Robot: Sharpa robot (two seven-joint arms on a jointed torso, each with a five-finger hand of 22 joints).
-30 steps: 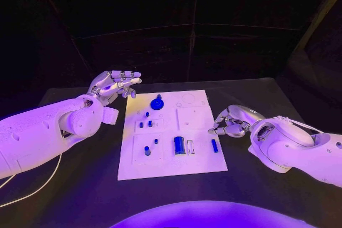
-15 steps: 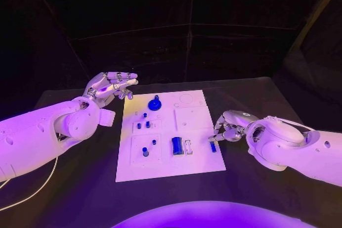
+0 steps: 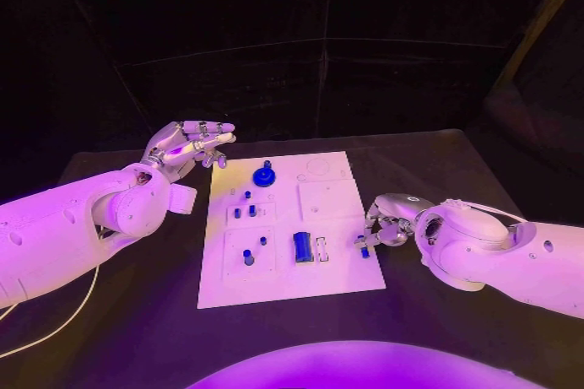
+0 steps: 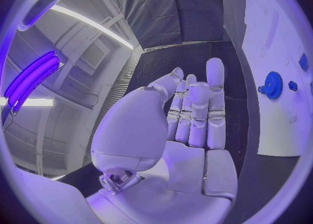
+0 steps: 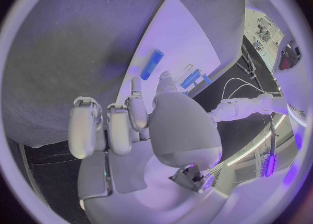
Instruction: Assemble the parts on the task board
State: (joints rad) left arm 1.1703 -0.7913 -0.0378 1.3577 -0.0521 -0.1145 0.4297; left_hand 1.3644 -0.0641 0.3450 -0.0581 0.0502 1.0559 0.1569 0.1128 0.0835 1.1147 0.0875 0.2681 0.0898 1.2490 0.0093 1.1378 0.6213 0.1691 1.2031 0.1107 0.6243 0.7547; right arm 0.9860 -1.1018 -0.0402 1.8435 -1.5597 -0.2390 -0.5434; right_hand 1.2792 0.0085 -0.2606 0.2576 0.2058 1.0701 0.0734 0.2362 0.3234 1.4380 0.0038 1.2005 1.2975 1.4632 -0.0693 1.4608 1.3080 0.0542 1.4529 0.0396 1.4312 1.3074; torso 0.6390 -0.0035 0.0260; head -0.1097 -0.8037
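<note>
Right hand (image 3: 387, 224) hovering at board's (image 3: 335, 279) edge, fingers curling just above small blue peg (image 5: 153, 63), gripping nothing. Left hand (image 3: 185, 144) floating empty, fingers apart, blue gear (image 4: 273, 85) lying nearby on board.

The left arm reaches in over the tabletop's left side, its left hand (image 3: 189, 146) raised above the far left part of the tabletop, palm showing, fingers (image 4: 207, 110) extended close together and holding nothing. The right arm comes in from the right edge, bent at the wrist, with the right hand (image 3: 387, 224) low over the tabletop's right half, fingers (image 5: 109, 127) curled downward and their tips close to the surface. Whether the right hand pinches anything cannot be made out.
</note>
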